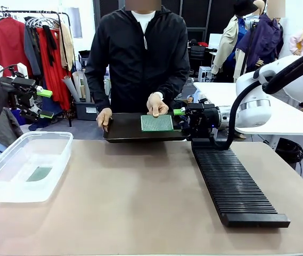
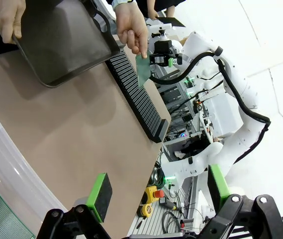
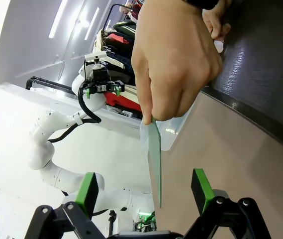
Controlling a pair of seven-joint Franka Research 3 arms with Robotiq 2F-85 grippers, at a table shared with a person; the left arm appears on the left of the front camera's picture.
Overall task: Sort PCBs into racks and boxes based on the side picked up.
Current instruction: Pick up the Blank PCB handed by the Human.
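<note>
A person's hand (image 1: 156,104) holds a green PCB (image 1: 157,123) upright over a dark tray (image 1: 124,130), dotted face toward me. My right gripper (image 1: 186,120) stands open just right of it. In the right wrist view the PCB (image 3: 154,159) hangs edge-on from the hand (image 3: 176,59), between my right gripper's (image 3: 144,191) open pads and touching neither. My left gripper (image 1: 44,104) hovers open at the far left, above the clear box (image 1: 13,186), which holds another PCB (image 1: 39,173). The black rack (image 1: 236,186) lies at the right.
The person's other hand (image 1: 104,117) grips the tray's left end at the far edge of the table. The left wrist view shows the tray (image 2: 61,35), the rack (image 2: 136,94) and the box's wall (image 2: 2,164). Bare tabletop (image 1: 135,197) lies between box and rack.
</note>
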